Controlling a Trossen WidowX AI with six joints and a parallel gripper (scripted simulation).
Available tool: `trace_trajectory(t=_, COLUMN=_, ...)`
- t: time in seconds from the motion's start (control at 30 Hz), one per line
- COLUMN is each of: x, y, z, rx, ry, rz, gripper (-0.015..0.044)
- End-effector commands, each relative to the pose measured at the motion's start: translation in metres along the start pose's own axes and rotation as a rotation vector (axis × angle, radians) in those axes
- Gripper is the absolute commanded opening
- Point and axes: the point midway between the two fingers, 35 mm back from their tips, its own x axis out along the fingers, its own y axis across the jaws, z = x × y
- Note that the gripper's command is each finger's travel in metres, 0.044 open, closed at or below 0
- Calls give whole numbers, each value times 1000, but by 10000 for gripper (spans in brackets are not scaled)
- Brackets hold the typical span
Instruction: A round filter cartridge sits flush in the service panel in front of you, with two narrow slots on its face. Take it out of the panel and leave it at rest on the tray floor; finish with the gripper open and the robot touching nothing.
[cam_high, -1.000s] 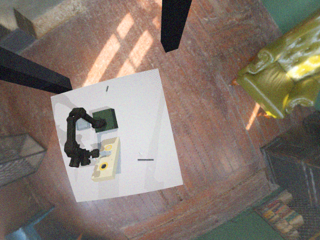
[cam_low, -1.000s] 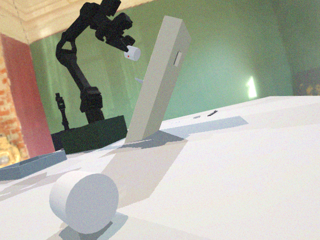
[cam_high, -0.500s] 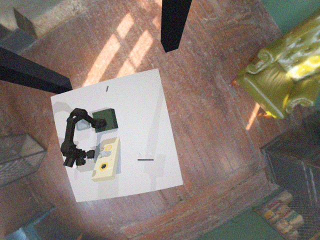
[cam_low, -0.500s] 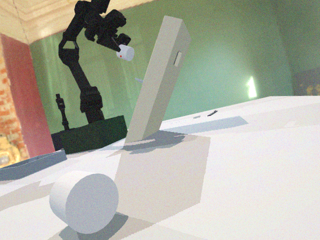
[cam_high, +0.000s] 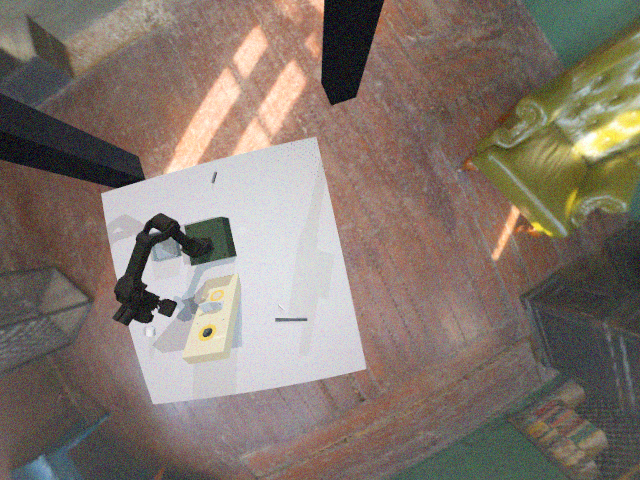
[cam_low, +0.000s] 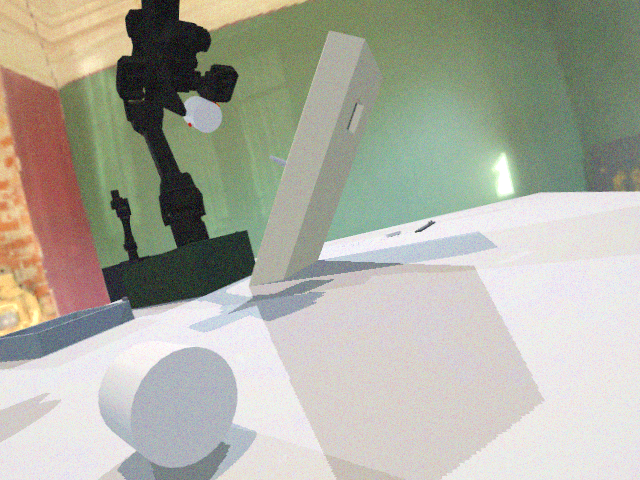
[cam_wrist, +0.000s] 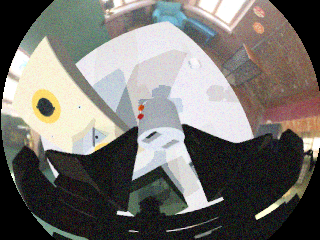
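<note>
The pale filter cartridge (cam_low: 205, 114) (cam_wrist: 162, 114) is out of the panel and in the air. Its two dark slots face back towards the gripper, and two red dots show on its side. My gripper (cam_low: 187, 110) (cam_wrist: 160, 128) is shut on it, with the fingertips at its slotted end. The cream service panel (cam_high: 222, 322) (cam_low: 305, 180) (cam_wrist: 65, 125) stands tilted, its round yellow-ringed opening (cam_high: 207, 332) (cam_wrist: 46, 106) dark and empty. The blue-grey tray (cam_high: 166, 251) (cam_low: 98, 324) lies beside the robot base; its floor is partly hidden. The cartridge cannot be made out in the top view.
A white cylinder (cam_high: 149, 331) (cam_low: 180, 408) (cam_wrist: 194, 63) lies on the table near its edge. The dark green base box (cam_high: 222, 240) (cam_low: 191, 273) stands beside the tray. A small handle (cam_low: 277, 161) juts from the panel. A thin dark bar (cam_high: 291, 319) lies beyond the panel.
</note>
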Motion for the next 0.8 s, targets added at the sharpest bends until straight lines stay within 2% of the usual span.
trace_trajectory(t=0.0, x=-2, y=-21, z=-5, rx=94, ry=-14, rz=-59, gripper=0)
trace_trajectory(t=0.6, x=-5, y=-107, z=-47, rx=516, ry=-24, rz=-306, gripper=0)
trace_trajectory(t=0.77, x=-6, y=-114, z=-52, rx=549, ry=-25, rz=-326, gripper=0)
